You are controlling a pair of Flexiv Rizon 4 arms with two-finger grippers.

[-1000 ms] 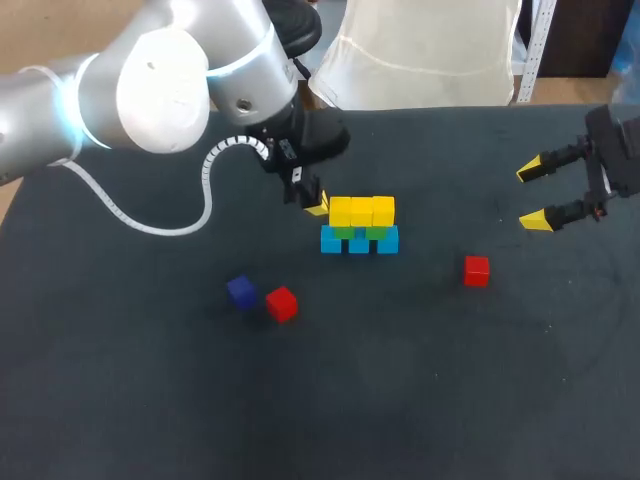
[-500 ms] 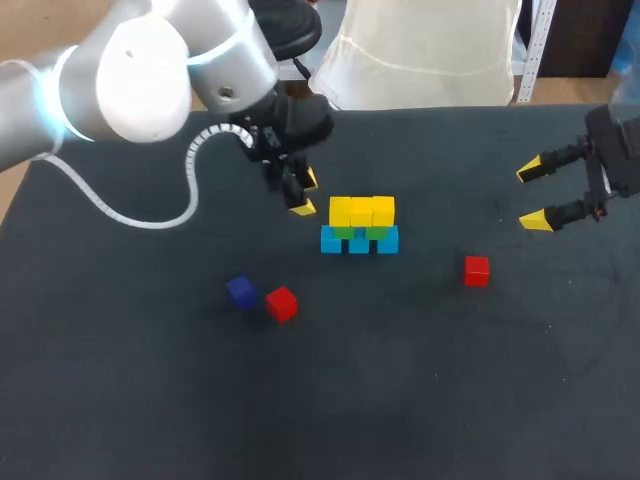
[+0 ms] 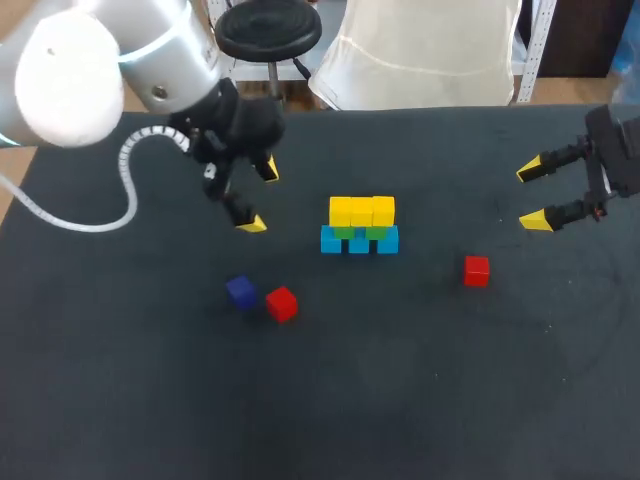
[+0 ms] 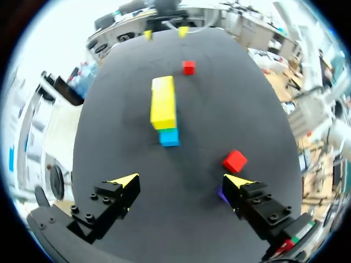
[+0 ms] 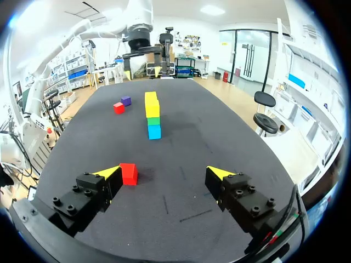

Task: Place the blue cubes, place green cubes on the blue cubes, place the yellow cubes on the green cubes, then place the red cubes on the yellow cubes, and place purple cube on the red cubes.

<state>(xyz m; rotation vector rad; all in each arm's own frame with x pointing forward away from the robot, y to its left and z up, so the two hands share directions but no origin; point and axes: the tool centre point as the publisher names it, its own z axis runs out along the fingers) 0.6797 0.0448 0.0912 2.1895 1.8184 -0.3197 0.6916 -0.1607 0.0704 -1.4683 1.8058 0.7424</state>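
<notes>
A stack stands mid-table: a row of blue cubes (image 3: 359,241), green cubes (image 3: 360,231) on them, and a row of yellow cubes (image 3: 361,211) on top. My left gripper (image 3: 259,196) hangs open and empty to the left of the stack. In its wrist view the stack (image 4: 163,102) lies ahead of the gripper (image 4: 181,181). A red cube (image 3: 281,303) and a purple cube (image 3: 240,291) lie together in front left. A second red cube (image 3: 476,270) lies to the right. My right gripper (image 3: 532,196) is open at the far right, with that red cube (image 5: 129,173) by one finger.
Dark cloth covers the table (image 3: 400,400). The left arm's white cable (image 3: 110,215) loops over the back left of it.
My left gripper has opened and pulled back to the left, away from the left end of the yellow row. The cubes and my right arm have not moved.
</notes>
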